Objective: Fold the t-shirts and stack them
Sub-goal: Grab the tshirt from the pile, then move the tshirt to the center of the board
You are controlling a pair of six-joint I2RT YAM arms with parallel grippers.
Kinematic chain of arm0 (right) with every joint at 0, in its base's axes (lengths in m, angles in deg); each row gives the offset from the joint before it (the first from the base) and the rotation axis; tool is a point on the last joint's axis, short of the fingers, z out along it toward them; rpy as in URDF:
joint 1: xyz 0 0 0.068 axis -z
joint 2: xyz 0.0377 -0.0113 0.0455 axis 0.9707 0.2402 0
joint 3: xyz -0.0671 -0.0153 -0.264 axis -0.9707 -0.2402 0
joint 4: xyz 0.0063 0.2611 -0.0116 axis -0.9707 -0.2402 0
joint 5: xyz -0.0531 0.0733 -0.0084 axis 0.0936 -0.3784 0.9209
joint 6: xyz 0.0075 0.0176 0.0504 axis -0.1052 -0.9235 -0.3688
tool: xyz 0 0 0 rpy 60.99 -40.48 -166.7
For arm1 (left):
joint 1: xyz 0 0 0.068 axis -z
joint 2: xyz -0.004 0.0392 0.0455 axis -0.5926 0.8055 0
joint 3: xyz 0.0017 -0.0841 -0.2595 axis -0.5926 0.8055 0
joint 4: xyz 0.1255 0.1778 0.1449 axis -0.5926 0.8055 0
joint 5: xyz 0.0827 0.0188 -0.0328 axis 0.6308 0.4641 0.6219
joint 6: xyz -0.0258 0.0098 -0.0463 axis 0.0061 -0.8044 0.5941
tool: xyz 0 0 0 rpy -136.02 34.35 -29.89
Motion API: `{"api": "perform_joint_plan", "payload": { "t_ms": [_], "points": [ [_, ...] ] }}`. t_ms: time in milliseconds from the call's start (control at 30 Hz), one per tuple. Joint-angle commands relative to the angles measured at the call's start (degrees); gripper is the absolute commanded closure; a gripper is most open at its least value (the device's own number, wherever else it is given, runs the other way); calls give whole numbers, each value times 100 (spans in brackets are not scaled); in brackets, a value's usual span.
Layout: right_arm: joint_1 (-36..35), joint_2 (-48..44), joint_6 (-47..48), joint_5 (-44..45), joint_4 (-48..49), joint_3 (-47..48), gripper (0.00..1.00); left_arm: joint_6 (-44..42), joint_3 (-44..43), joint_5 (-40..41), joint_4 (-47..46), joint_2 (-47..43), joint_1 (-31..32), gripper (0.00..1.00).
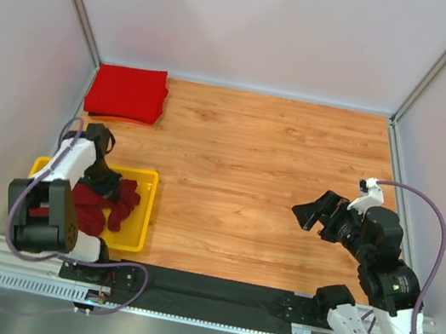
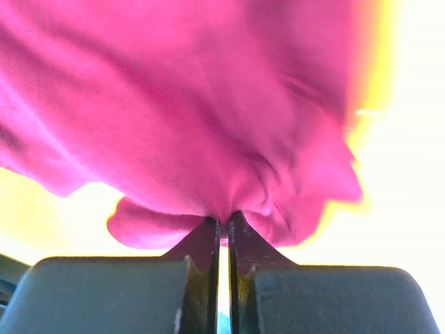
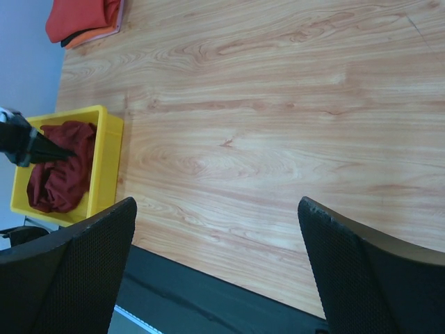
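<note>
A wooden tabletop (image 1: 268, 153) is seen from above, enclosed by pale walls. At its far left corner a brighter red t-shirt (image 1: 127, 92) is laid, folded into a neat rectangle. Near the left front edge a yellow tray (image 1: 147, 206) is placed, and a dark maroon t-shirt (image 1: 93, 209) is crumpled inside it, with part of the cloth bunched toward the tray's right wall. The left gripper (image 1: 108, 188) is positioned inside the tray, down on this shirt; how its jaws stand cannot be made out from above. The right gripper (image 1: 309, 210) is held above bare wood at the right, well apart from both shirts, with its jaws spread and pointed leftward. A black strip (image 1: 219, 289) is laid along the near edge.
</note>
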Motion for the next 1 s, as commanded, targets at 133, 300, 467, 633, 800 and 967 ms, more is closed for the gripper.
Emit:
{"api": "perform_joint_plan", "payload": {
  "t_ms": [133,300,467,633,800,967],
  "points": [
    [-28,-4,-6,-114,-59,423,0,-649,-2603,-192,-622,-2414,360,100],
    [-28,14,37,-71,-156,643,0,-1080,-4818,-2138,-2520,-2025,1299,100],
    [-28,14,82,114,-287,792,0,-1561,-6102,-3076,-3253,-820,3056,100],
    [-28,-12,64,255,-498,837,0,-2248,-6018,-3489,-3252,307,4631,100],
    [-28,-47,38,483,-727,732,0,-2047,-3875,-3445,-4342,325,4931,78],
    [-19,-21,-112,606,-613,442,0,-2749,-2502,-2674,-3545,299,4931,48]
  ]
}}
